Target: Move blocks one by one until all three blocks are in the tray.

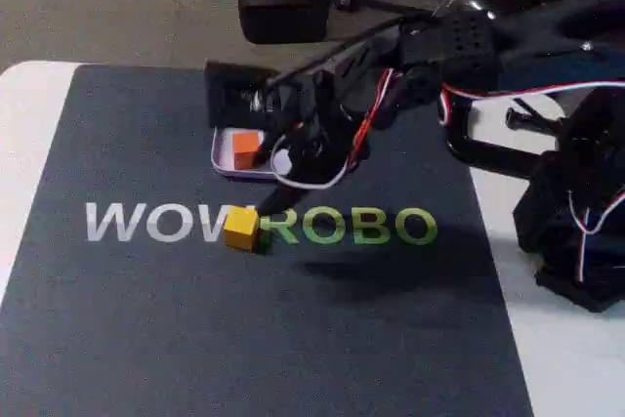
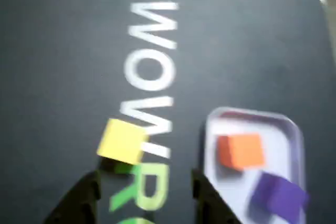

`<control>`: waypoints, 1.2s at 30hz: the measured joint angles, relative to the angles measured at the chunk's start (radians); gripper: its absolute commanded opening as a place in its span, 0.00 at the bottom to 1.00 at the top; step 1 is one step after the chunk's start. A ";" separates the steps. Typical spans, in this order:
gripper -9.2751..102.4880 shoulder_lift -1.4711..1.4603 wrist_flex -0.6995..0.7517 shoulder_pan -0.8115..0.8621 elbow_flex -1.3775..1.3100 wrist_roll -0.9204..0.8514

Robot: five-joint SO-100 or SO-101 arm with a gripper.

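Printed lettering, one item: the wordmark "WOWROBO" on the dark mat (image 1: 146, 319), set in large capitals across its middle.

- Fixed view: "WOW" in pale grey-white, "ROBO" in green. The yellow block (image 1: 241, 228) sits on the join of the two parts, covering the end of the second W and the start of the R.
- Wrist view: the wordmark runs down the picture. "WOW" is readable, followed by a green "R"; the rest is cut off at the lower edge.
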 measured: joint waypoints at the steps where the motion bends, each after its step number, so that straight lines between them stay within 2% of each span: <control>1: 0.26 -0.008 0.000 0.000 0.000 -0.008; 23: 0.29 -0.115 -0.008 0.009 0.000 -0.064; 36: 0.29 -0.155 -0.043 -0.058 -0.028 0.069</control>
